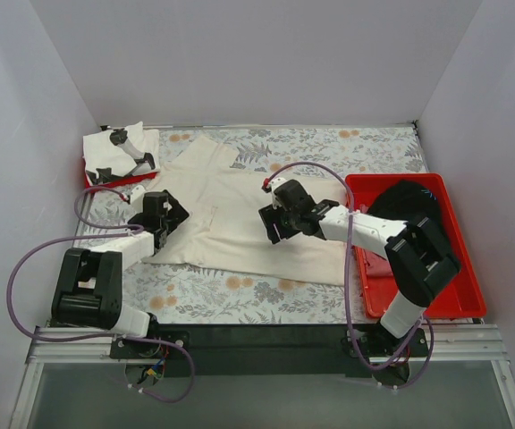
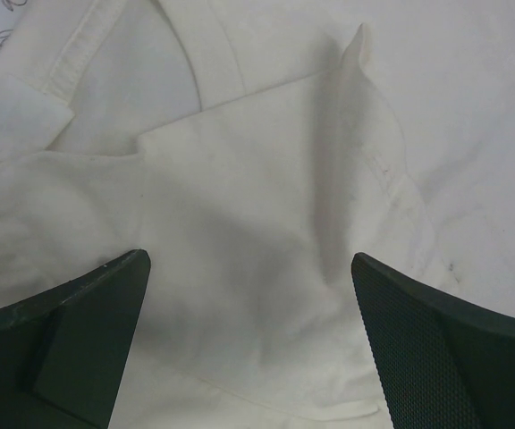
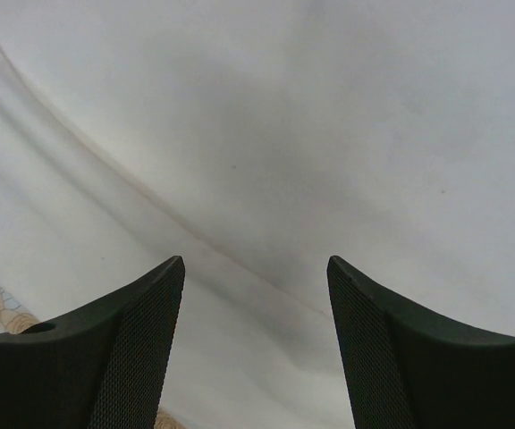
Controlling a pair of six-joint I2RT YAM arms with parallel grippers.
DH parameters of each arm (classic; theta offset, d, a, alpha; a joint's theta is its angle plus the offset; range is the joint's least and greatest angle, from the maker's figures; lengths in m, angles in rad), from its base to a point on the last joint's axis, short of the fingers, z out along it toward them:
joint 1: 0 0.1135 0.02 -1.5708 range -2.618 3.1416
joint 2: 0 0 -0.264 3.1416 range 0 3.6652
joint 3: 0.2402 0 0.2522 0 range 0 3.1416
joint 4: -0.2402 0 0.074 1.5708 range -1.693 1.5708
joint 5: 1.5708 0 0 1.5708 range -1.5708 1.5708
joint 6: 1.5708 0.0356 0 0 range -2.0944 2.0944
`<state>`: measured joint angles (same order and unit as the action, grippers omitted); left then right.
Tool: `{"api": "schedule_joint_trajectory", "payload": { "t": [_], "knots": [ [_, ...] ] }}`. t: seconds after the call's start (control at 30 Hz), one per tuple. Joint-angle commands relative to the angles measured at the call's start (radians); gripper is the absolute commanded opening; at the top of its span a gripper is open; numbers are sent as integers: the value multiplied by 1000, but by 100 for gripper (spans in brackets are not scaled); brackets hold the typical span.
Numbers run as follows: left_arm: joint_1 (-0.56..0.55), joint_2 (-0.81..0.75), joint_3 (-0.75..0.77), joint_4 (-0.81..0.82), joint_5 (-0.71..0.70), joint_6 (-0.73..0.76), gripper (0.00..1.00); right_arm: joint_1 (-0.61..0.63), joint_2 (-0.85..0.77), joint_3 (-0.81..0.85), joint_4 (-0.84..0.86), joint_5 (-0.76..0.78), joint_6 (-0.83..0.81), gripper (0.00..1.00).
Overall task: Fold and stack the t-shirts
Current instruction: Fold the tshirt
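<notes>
Cream t-shirt (image 1: 240, 223), white t-shirt (image 1: 98, 154), black t-shirt (image 1: 414, 201) — three; red trays (image 1: 468, 288) — two.

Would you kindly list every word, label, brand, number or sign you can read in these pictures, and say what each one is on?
No text can be read.
The cream t-shirt is plain in every view.
The black marks on the white t-shirt at the far left are too small to make out as letters.
The black t-shirt in the red tray shows nothing legible.
</notes>
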<state>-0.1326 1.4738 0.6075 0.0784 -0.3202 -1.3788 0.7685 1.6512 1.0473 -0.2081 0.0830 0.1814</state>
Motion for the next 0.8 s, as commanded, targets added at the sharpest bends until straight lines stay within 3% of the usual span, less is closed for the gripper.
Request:
{"api": "schedule_joint_trajectory", "payload": {
  "t": [0.0,0.37,0.77],
  "knots": [
    [24,-81,-57,-40,55,-17,89,-20,44,49,27,4,-11,59],
    [60,-115,-126,-74,121,-42,89,-23,127,-13,69,12,18,57],
    [62,-168,-175,-157,144,-111,90,-6,76,-202,85,-32,62,57]
  ]
}}
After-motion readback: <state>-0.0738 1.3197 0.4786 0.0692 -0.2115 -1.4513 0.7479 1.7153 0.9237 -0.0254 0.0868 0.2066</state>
